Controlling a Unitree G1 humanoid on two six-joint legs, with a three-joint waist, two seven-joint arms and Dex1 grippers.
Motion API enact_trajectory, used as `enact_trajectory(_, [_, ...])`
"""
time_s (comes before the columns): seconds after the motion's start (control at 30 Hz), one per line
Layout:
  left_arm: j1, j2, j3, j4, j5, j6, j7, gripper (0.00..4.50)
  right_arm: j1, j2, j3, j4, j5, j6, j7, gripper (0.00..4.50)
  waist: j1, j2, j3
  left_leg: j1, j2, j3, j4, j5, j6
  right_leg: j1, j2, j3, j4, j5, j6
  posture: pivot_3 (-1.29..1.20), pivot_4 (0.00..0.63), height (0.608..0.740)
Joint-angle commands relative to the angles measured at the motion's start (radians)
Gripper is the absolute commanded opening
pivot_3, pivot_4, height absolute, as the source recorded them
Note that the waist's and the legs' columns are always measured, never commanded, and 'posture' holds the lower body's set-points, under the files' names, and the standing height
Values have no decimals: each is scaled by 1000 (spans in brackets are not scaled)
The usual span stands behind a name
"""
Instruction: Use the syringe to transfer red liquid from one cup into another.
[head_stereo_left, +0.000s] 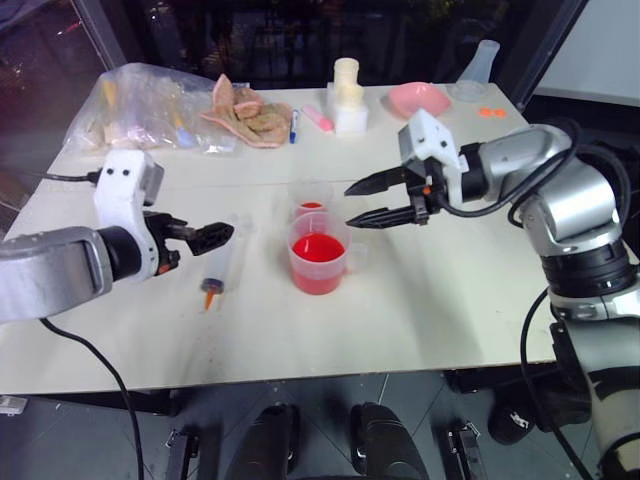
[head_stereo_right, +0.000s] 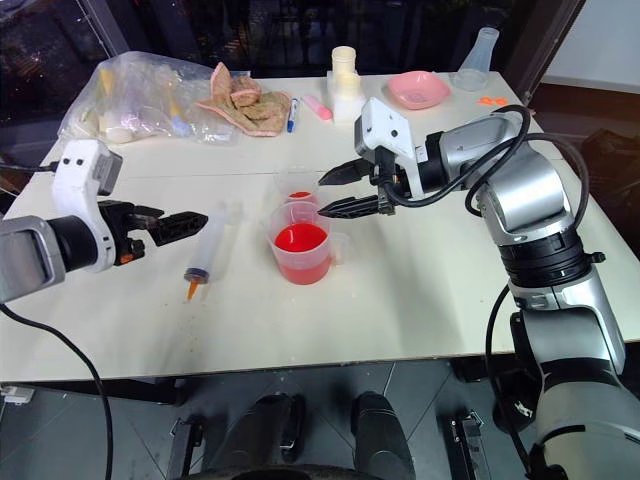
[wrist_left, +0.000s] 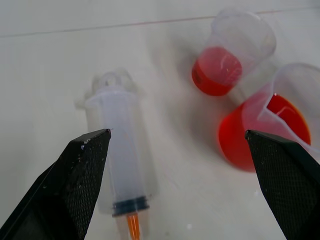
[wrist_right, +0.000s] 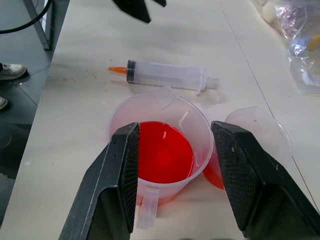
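The syringe (head_stereo_left: 222, 265) lies flat on the white table, its orange tip toward the front edge, empty as far as I can see. Just above its plunger end my left gripper (head_stereo_left: 212, 236) hovers open, holding nothing. The wider cup with the side handle (head_stereo_left: 318, 262) stands mid-table, about half full of red liquid (wrist_right: 162, 152). Right behind it is the smaller cup (head_stereo_left: 310, 200) with a little red liquid at its bottom. My right gripper (head_stereo_left: 352, 205) hangs open and empty just above the handled cup, pointing left.
Along the table's far side lie a clear plastic bag (head_stereo_left: 150, 105), a crumpled cloth (head_stereo_left: 245, 112), a blue pen (head_stereo_left: 293, 125), a white stacked container (head_stereo_left: 347, 95), a pink bowl (head_stereo_left: 418, 97) and a clear flask (head_stereo_left: 483, 60).
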Motion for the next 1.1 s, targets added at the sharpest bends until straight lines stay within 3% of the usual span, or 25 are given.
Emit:
enact_trajectory(0.03, [9,26,51,-20,-6,-14,4,4475,-23,0,-33,-11,12,-12,6,2358,0,0,0,0,0,0,0,0,0,0,0,0,0,0,0,0,150,740])
enact_trajectory(0.9, [56,18,57,-51,-6,-49,44,4475,-44,19,-18,39,-13,-48,29,2358,1,0,0,0,0,0,0,0,0,0,0,0,0,0,0,0,150,740])
enact_trajectory(1.1, [17,40,29,-19,-6,-59,135,4475,-56,30,-11,51,-19,-48,30,2358,1,0,0,0,0,0,0,0,0,0,0,0,-1,0,0,0,150,740])
